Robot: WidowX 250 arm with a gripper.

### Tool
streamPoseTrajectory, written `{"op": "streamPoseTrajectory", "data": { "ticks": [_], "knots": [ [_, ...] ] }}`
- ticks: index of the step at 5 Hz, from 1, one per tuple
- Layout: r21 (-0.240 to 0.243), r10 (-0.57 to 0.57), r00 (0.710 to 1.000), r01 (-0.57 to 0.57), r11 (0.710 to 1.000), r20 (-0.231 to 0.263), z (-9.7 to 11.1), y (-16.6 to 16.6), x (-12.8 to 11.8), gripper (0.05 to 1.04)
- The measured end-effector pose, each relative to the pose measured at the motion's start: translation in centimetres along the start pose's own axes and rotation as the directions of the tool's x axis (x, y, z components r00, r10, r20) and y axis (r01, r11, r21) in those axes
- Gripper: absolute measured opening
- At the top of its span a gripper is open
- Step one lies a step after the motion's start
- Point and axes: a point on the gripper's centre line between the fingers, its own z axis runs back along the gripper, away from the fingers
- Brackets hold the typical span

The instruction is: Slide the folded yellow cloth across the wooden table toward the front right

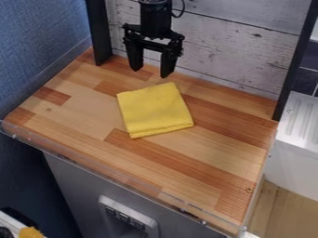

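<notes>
Left of the yellow cloth (155,111), a blue wall (40,42) is seen; behind the cloth, the gripper (151,72) is spread, nothing pinched. Already folded, the cloth is laid on the wooden counter (217,148), ungrasped. Behind it, movement may be limited by a plank wall (229,46); rightward, by a black post (295,60).

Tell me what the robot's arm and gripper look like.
The arm is black and blocky, with a thin dark cable looping beside it. The gripper is black too, with a wide, angular frame and two chunky jaws that taper towards their tips. I can't make out any markings.
</notes>
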Motion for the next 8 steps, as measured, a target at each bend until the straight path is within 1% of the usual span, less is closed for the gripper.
{"op": "streamPoseTrajectory", "data": {
  "ticks": [1,2,3,4,5,6,7,8],
  "knots": [
    [-0.003,-0.034,0.999,0.034,0.999,-0.018,-0.6,-0.1,-0.5,0.995],
    [-0.009,-0.096,0.995,0.096,0.995,-0.025,-1.8,-0.9,-1.3,0.995],
    [0.009,-0.171,0.985,0.17,0.985,0.028,-0.7,-1.2,-2.1,0.999],
    [0.023,-0.232,0.971,0.231,0.973,0.059,-0.6,-1.4,-2.6,0.999],
    [0.036,-0.284,0.956,0.282,0.959,0.076,-0.8,-1.7,-2.8,0.948],
    [0.053,-0.331,0.939,0.327,0.944,0.092,-0.9,-2.2,-3.0,0.674],
    [0.062,-0.37,0.924,0.366,0.929,0.094,-1.4,-3.1,-3.2,0.38],
    [0.067,-0.398,0.912,0.393,0.917,0.098,-2.0,-3.6,-3.3,0.165]
  ]
}}
